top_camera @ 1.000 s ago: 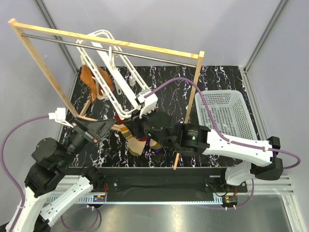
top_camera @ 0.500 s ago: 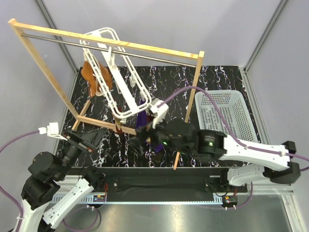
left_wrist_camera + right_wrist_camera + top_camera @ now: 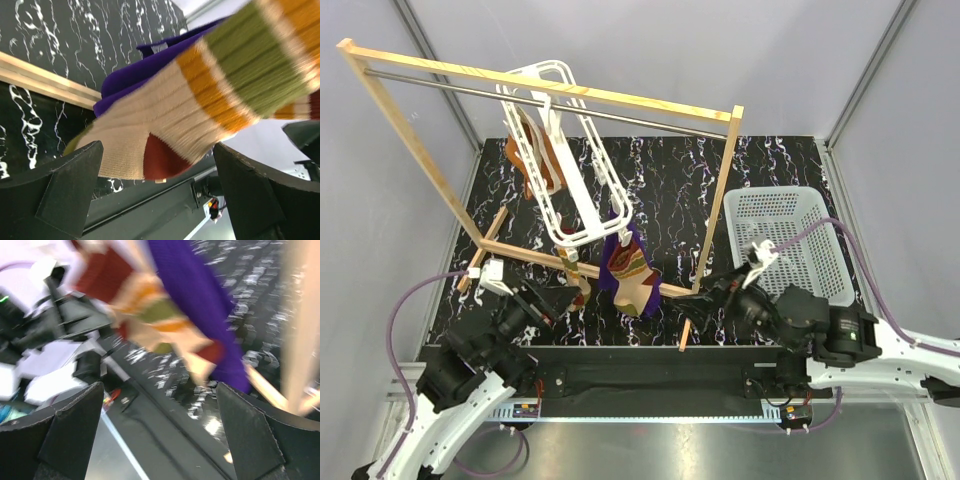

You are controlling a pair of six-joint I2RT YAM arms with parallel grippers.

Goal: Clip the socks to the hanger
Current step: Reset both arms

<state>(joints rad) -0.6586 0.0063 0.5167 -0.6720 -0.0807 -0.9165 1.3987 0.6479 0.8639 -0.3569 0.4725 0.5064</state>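
1. Hanging below the low end of the hanger [image 3: 563, 150], the socks [image 3: 638, 277] dangle above the table [image 3: 770, 165], with one broad striped piece at the right corner and a narrower striped piece at the left corner.
2. A purple cloth [image 3: 615, 255] hangs right behind the broad sock and touches it.
3. The white hanger is tilted and hooked on the metal rod [image 3: 440, 84] of the wooden rack [image 3: 620, 100]. An orange cloth [image 3: 542, 160] hangs near its upper part.
4. The left gripper [image 3: 552, 300] sits just left of the socks, jaws wide apart and holding nothing. In its wrist view the sock's toe shows between the fingers [image 3: 65, 190], untouched.
5. The right gripper [image 3: 715, 288] is right of the socks, jaws spread and empty, near the white basket [image 3: 790, 235].
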